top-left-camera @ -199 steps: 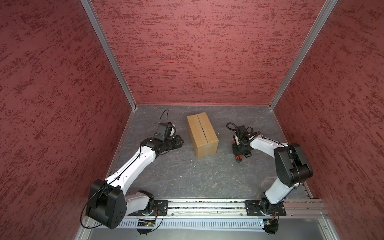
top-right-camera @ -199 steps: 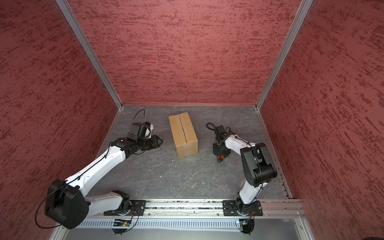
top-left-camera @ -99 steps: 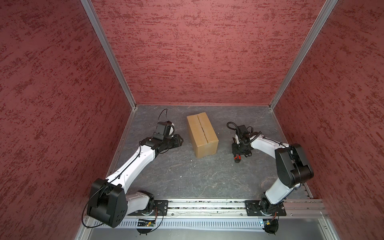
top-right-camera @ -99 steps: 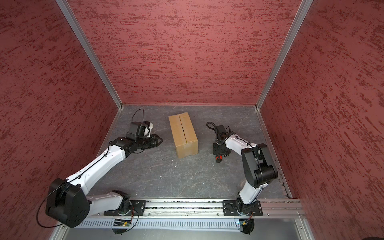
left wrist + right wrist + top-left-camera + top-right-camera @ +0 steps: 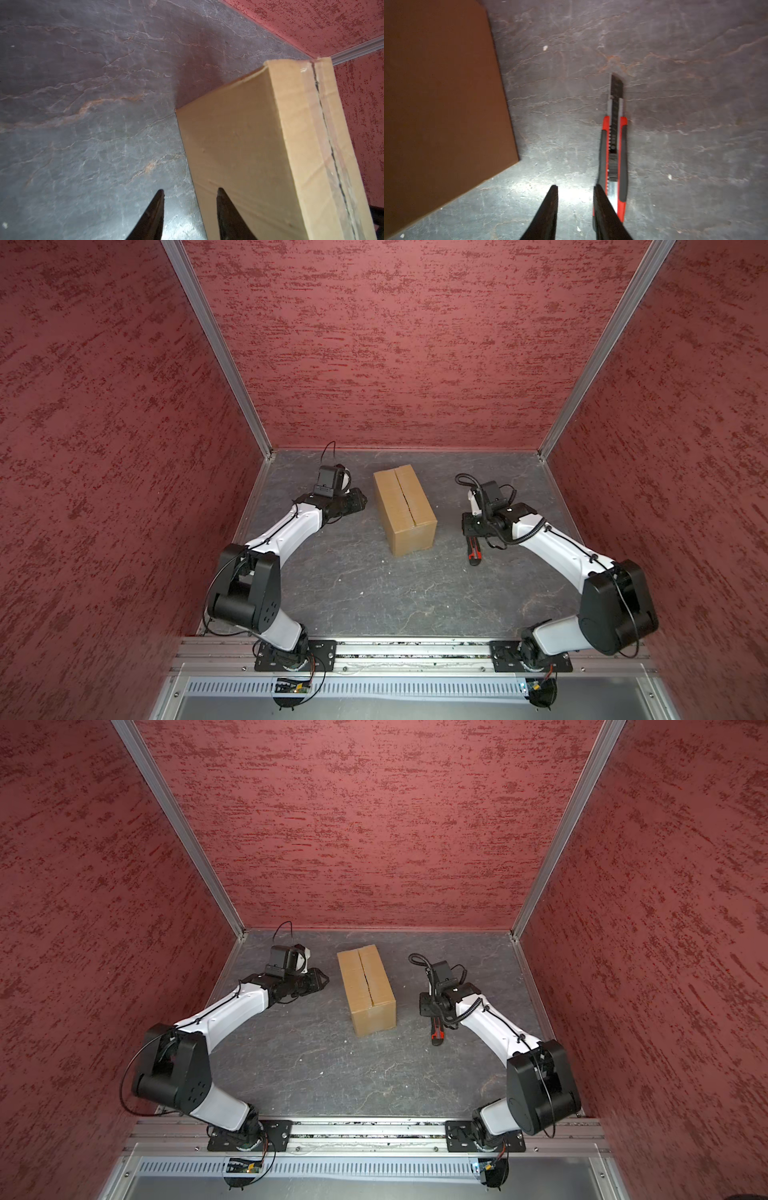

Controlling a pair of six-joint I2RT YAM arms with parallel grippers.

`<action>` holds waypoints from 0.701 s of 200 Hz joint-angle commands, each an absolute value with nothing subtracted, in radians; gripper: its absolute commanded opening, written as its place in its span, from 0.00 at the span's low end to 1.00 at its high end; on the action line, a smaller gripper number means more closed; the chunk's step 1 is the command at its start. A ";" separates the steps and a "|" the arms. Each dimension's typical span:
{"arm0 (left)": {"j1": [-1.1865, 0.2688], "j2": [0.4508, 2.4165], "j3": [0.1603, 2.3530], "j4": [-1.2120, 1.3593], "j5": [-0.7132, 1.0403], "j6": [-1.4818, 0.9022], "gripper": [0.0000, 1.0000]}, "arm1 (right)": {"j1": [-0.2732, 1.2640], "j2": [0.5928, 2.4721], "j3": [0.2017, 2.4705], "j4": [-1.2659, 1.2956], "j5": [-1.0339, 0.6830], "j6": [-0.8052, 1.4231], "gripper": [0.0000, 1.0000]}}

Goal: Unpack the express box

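Observation:
The express box (image 5: pixel 405 510) (image 5: pixel 365 990) is a plain brown carton lying shut on the grey floor, its centre seam on top. My left gripper (image 5: pixel 360 502) (image 5: pixel 323 982) hovers low just left of it, open and empty (image 5: pixel 190 192), one fingertip in front of the box's side (image 5: pixel 249 155). My right gripper (image 5: pixel 470 533) (image 5: pixel 432 1013) hovers above the floor right of the box, open by a narrow gap with nothing in it (image 5: pixel 576 186). A red-and-black utility knife (image 5: pixel 614 149) (image 5: pixel 473 553) lies just outside one finger, blade out. The box (image 5: pixel 442 93) stands near the middle of the floor.
Red textured walls (image 5: pixel 395 344) close in the back and both sides of the grey slate floor (image 5: pixel 374 593). A metal rail (image 5: pixel 415 649) carrying both arm bases runs along the front edge.
My left gripper has moved a little toward the back wall, staying beside the box. My right gripper has shifted slightly back over the knife. Box and knife lie where they were.

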State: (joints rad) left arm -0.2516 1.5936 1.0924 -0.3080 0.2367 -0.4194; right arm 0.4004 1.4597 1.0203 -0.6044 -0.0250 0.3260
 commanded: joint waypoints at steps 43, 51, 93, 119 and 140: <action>-0.250 1.783 1.220 -0.157 0.270 -0.461 0.41 | 0.554 1.498 1.070 -0.454 -0.066 0.413 0.31; -0.251 1.803 1.239 -0.153 0.274 -0.462 0.41 | 0.569 1.503 1.074 -0.451 -0.062 0.418 0.31; -0.277 1.878 1.330 -0.164 0.272 -0.458 0.41 | 0.630 1.527 1.089 -0.413 -0.081 0.447 0.31; -0.292 1.909 1.371 -0.167 0.277 -0.454 0.41 | 0.681 1.546 1.109 -0.404 -0.074 0.458 0.31; -0.307 1.925 1.399 -0.172 0.287 -0.450 0.41 | 0.729 1.559 1.121 -0.378 -0.073 0.481 0.31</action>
State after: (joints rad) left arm -0.2897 1.9011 1.3636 -0.1802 0.2665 -0.4576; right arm 0.6788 1.5467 1.0809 -0.4355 -0.0673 0.4408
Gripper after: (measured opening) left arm 0.413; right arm 0.308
